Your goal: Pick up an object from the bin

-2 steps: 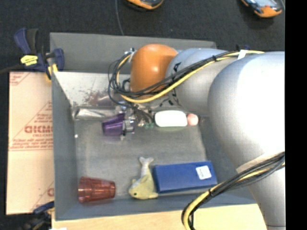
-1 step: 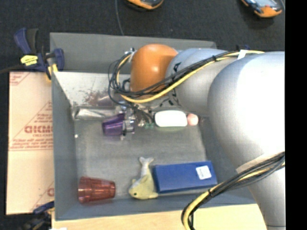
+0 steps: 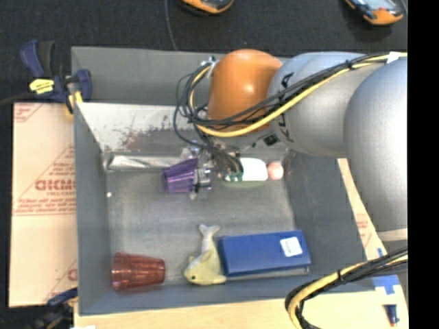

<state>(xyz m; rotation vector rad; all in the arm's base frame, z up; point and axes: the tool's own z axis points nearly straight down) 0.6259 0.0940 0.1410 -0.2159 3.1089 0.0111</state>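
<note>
— Grey metal bin point(image 3: 144, 218) first, as it is the biggest. Why does the arm point(image 3: 322, 115) reach so low into it?

— I think because the purple cup point(image 3: 177, 178) lies on its side in the far middle part, with free floor in front. The jaws are at its right end, touching it. If they are open or closed on it, I cannot tell.

— And the others?

— They lie loose, as if dropped. The blue flat box point(image 3: 264, 253) rests near the front wall, with the yellow fish toy point(image 3: 204, 269) touching its left end.

— Please count.

— One box. One white bottle-like thing point(image 3: 252, 170) just right of the jaws. Two cups: the purple one, and a red cup point(image 3: 137, 271) in the front left corner. One fish.
</note>
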